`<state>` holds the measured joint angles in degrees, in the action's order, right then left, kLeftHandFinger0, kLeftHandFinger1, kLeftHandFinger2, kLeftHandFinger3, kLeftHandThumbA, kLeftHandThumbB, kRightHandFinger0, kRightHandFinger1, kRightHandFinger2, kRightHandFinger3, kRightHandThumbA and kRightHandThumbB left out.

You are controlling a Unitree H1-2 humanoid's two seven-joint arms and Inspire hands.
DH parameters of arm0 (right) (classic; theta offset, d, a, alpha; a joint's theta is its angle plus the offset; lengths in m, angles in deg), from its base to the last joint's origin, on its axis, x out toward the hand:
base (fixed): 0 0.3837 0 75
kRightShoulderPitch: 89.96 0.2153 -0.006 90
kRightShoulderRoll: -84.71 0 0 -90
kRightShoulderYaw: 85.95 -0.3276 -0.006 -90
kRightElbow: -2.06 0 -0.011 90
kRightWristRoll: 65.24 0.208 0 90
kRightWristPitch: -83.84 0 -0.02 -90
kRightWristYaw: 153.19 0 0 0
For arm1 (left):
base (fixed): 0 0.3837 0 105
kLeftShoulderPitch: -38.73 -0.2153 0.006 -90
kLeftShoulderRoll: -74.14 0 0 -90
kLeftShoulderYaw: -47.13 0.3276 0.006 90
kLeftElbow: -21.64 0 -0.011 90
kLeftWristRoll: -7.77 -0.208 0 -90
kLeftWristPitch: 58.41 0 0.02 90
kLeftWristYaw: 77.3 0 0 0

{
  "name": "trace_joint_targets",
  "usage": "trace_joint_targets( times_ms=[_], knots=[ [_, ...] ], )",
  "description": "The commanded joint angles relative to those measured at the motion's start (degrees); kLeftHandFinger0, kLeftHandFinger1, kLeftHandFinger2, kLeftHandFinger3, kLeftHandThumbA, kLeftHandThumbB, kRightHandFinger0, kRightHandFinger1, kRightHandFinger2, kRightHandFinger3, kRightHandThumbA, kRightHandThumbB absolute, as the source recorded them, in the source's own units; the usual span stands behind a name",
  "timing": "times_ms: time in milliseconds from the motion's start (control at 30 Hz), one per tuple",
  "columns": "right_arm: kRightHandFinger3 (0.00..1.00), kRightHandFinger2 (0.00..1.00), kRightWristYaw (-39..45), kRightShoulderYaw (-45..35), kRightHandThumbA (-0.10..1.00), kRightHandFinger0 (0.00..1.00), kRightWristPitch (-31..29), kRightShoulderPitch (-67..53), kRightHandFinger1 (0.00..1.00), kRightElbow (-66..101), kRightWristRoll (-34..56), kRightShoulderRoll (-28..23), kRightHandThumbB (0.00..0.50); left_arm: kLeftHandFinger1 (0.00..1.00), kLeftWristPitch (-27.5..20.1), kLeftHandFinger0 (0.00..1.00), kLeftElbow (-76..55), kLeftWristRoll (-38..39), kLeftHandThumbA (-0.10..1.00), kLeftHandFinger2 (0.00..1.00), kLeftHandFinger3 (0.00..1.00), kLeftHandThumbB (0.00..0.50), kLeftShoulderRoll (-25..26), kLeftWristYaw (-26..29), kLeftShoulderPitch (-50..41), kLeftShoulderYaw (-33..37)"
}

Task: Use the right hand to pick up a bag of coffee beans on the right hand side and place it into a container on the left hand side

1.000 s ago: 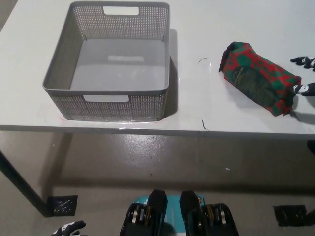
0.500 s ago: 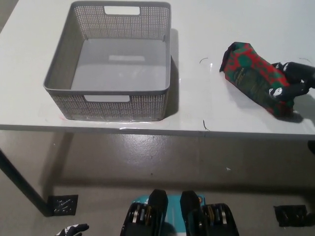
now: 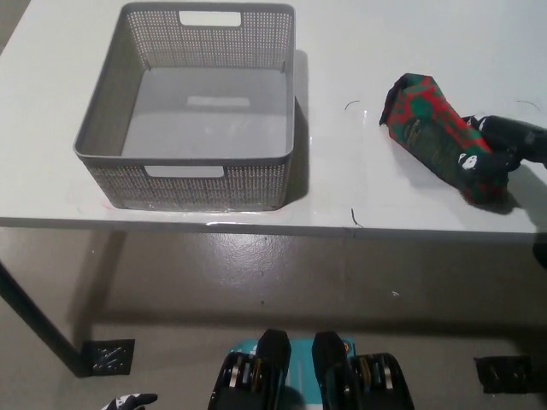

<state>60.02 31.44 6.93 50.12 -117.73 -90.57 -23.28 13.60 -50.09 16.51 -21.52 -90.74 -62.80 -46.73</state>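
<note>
The black right hand [image 3: 494,145] is closing around the near right end of the red and green patterned coffee bag [image 3: 436,137], which is lying on its side on the white table [image 3: 359,179], well to the right of the grey perforated plastic basket [image 3: 195,107]. The grasp is sitting at one end only, so in my judgement the bag could be tilting or sliding out during the lift, and it is lying close to the near table edge, where a push could be dropping it. The fingers are partly hidden behind the bag. The black left hand [image 3: 128,401] with white patches is resting at the lower left, cut off by the frame, so I cannot tell its state.
</note>
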Motion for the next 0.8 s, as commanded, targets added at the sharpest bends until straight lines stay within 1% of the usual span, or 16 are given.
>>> trace_joint_targets(
  times_ms=[0,67,133,167,200,233,267,300,367,400,433,533,600,667,733,767],
  knots=[
    [1.00,1.00,1.3,2.0,-0.10,1.00,0.0,-3.1,1.00,2.0,-2.5,0.2,0.490,0.57,-1.6,1.00,0.0,-0.6,0.82,0.74,0.63,0.500,0.4,0.6,-0.7,-0.2],
    [1.00,1.00,-0.5,1.8,-0.08,1.00,-0.8,-4.2,1.00,2.8,-3.2,0.5,0.474,0.57,-2.1,1.00,0.6,-0.2,0.80,0.73,0.63,0.500,0.4,0.4,-0.5,-0.4],
    [1.00,1.00,-2.3,1.3,-0.05,0.95,-1.0,-5.2,1.00,3.5,-3.7,1.2,0.420,0.55,-2.1,1.00,0.6,0.8,0.80,0.73,0.63,0.500,0.5,-0.2,-0.5,-0.6],
    [0.96,1.00,-3.2,0.4,-0.10,0.93,-2.1,-5.6,1.00,3.2,-2.7,1.5,0.413,0.55,-2.4,1.00,1.0,1.3,0.78,0.72,0.63,0.500,0.5,-0.5,-0.3,-0.7],
    [0.92,0.98,-3.7,-0.2,-0.10,0.92,-2.8,-5.7,0.96,2.9,-2.2,1.6,0.397,0.54,-2.1,1.00,0.9,1.7,0.77,0.72,0.62,0.500,0.4,-0.6,-0.3,-0.8],
    [0.83,0.90,-4.3,-0.8,-0.10,0.85,-2.7,-6.1,0.86,3.6,-2.1,1.8,0.346,0.54,-1.9,1.00,0.8,1.7,0.78,0.72,0.62,0.500,0.4,-0.6,-0.4,-0.8],
    [0.77,0.84,-4.7,-1.0,-0.10,0.82,-2.9,-6.3,0.81,3.7,-2.3,1.9,0.321,0.54,-2.0,1.00,0.7,1.8,0.78,0.72,0.62,0.500,0.4,-0.7,-0.4,-0.8],
    [0.67,0.78,-6.1,-1.3,-0.10,0.76,-3.1,-6.8,0.75,4.3,-2.9,2.0,0.292,0.56,-2.0,1.00,0.6,2.2,0.79,0.73,0.63,0.500,0.5,-1.0,-0.5,-0.8],
    [0.57,0.73,-7.3,-1.2,-0.10,0.70,-2.7,-6.9,0.70,4.5,-4.0,2.4,0.268,0.57,-2.4,1.00,1.0,3.0,0.78,0.74,0.64,0.500,0.4,-1.5,-0.5,-1.0],
    [0.55,0.72,-7.4,-1.2,-0.10,0.69,-2.5,-7.1,0.70,4.6,-4.3,2.4,0.266,0.57,-2.5,1.00,1.0,3.2,0.77,0.74,0.64,0.500,0.4,-1.6,-0.6,-1.0],
    [0.52,0.72,-7.6,-1.3,-0.10,0.69,-2.7,-7.4,0.71,4.7,-4.3,2.3,0.275,0.57,-2.2,1.00,1.0,3.2,0.78,0.73,0.64,0.500,0.3,-1.6,-0.6,-1.0],
    [0.51,0.71,-7.8,-1.0,-0.10,0.70,-2.4,-7.6,0.71,4.9,-4.8,2.1,0.283,0.57,-2.9,1.00,1.5,3.1,0.80,0.74,0.65,0.500,0.5,-1.8,-0.5,-0.9],
    [0.50,0.72,-7.8,-1.2,-0.10,0.74,-2.1,-7.9,0.73,5.2,-4.7,2.0,0.285,0.59,-3.0,1.00,1.6,3.1,0.80,0.75,0.67,0.500,0.5,-1.9,-0.6,-0.9],
    [0.50,0.71,-8.0,-1.4,-0.10,0.73,-2.5,-7.9,0.71,4.9,-4.5,2.0,0.290,0.58,-3.0,1.00,1.7,3.7,0.79,0.74,0.67,0.500,0.5,-2.2,-0.5,-0.9],
    [0.49,0.74,-7.7,-1.4,-0.10,0.76,-2.5,-7.9,0.74,4.6,-4.2,1.9,0.289,0.56,-3.7,1.00,2.3,3.3,0.80,0.74,0.68,0.500,0.4,-2.2,-0.6,-0.9],
    [0.49,0.74,-7.7,-1.5,-0.10,0.77,-2.6,-8.0,0.74,4.6,-4.2,1.8,0.289,0.57,-3.9,1.00,2.4,3.4,0.80,0.74,0.68,0.500,0.4,-2.2,-0.6,-0.9]
  ],
)
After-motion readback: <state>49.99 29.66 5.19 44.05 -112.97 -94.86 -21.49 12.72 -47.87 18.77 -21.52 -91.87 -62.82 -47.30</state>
